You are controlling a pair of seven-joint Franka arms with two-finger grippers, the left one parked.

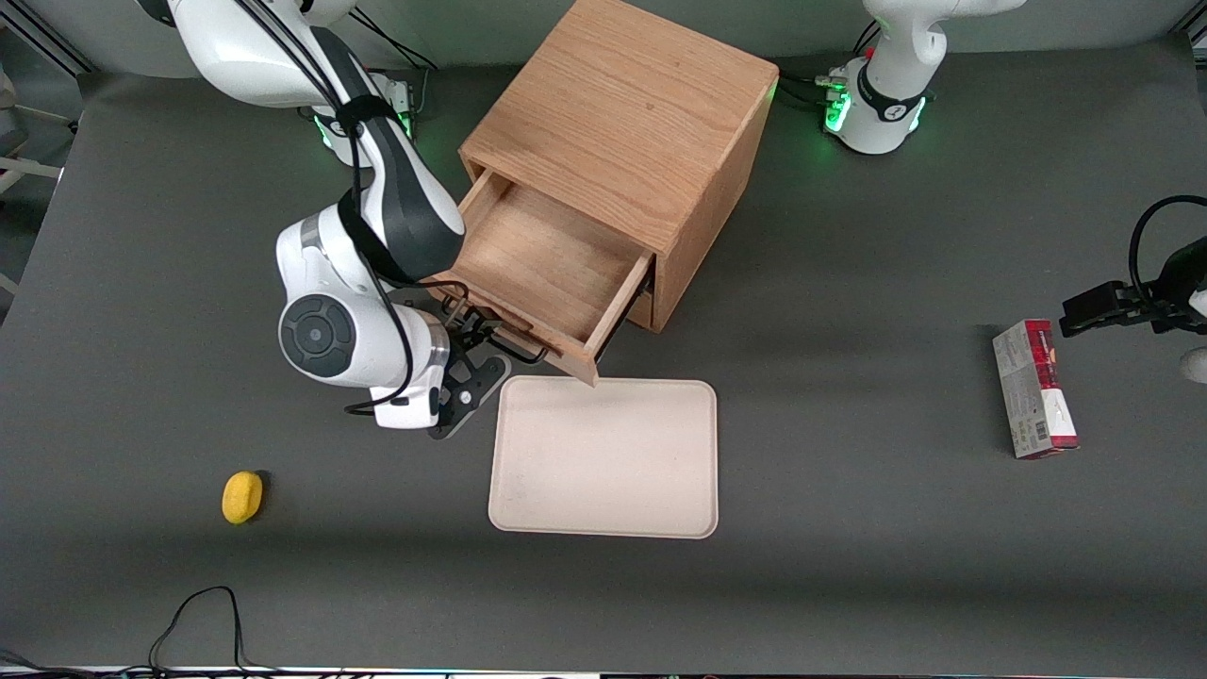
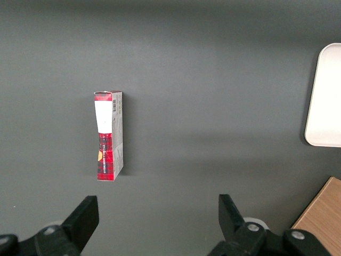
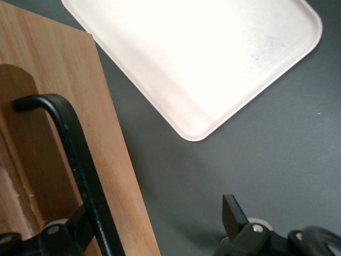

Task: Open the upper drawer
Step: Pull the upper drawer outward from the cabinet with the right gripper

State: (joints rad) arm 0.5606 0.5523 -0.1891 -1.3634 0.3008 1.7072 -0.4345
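You are looking down from the wrist camera at the light oak front of the upper drawer (image 3: 64, 106), grain running along it. Its black bar handle (image 3: 80, 160) stands off the wood and bends at one end to meet the panel. The tool (image 3: 154, 234) sits at this handle: one black finger (image 3: 64, 234) is beside the bar, the other finger well apart over bare grey tabletop (image 3: 266, 138). A pale cream tray (image 3: 202, 53) with rounded corners lies flat just beside the drawer front
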